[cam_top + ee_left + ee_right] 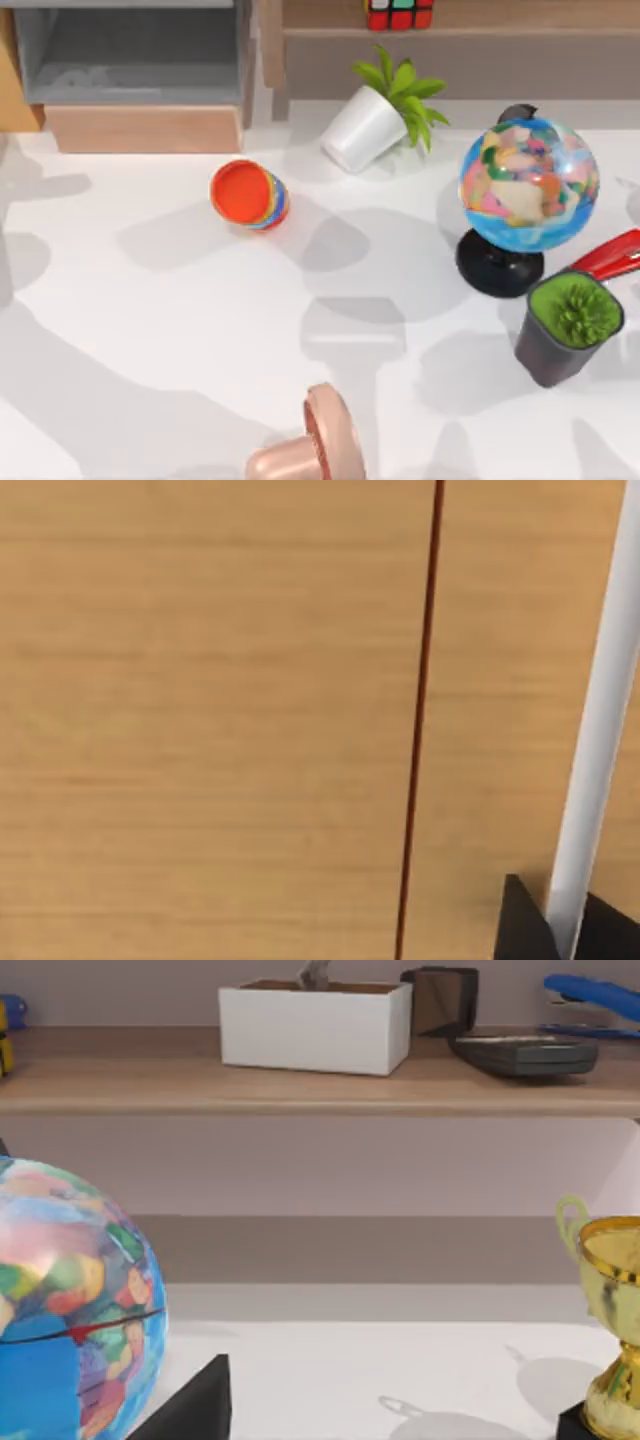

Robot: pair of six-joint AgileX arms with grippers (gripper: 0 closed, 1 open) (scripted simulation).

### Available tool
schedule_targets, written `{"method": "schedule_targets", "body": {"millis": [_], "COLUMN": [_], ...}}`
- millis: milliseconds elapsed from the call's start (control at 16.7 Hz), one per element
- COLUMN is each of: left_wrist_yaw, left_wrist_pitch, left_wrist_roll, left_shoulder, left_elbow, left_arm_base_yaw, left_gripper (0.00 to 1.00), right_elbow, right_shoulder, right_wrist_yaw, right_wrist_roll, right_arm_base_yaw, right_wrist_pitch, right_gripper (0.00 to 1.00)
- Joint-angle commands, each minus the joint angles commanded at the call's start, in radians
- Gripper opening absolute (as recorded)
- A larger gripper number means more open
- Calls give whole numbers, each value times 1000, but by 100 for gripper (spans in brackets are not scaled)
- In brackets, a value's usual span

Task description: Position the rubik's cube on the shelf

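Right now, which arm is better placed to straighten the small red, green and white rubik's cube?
Probably right: the cube sits right of centre on the long light-brown wooden shelf, which the right wrist view faces.

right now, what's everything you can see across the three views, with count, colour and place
rubik's cube: 1, red, green and white, on the shelf at the top view's far edge
shelf: 1, light-brown board, along the far right
grey cubby: 1, grey with a pale wood front, far left
stacked cups: 1 stack, orange-red, standing upright, left of centre
white potted plant: 1, white pot, tipped over below the shelf
globe: 1, blue and multicoloured on a black base, right
dark potted plant: 1, dark pot, near right
red stapler: 1, right edge
pink bell-like object: 1, near edge
gold trophy: 1, right wrist view
white box: 1, on an upper shelf, right wrist view
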Motion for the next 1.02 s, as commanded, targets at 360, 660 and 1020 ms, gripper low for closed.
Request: {"method": "schedule_targets", "body": {"millis": [360,660,1020], "left_wrist_yaw": [0,0,0], "left_wrist_pitch": [0,0,0], "left_wrist_roll": [0,0,0], "left_shoulder": [0,0,0], "left_elbow": [0,0,0], "left_arm_base_yaw": [0,0,0], "left_gripper": [60,98,100], "right_elbow": [0,0,0], "right_shoulder": [0,0,0], "right_wrist_yaw": [0,0,0], "right_wrist_roll": [0,0,0], "right_arm_base_yaw": [0,0,0], "right_wrist_pitch": [0,0,0], "right_gripper": [100,100,100]}}
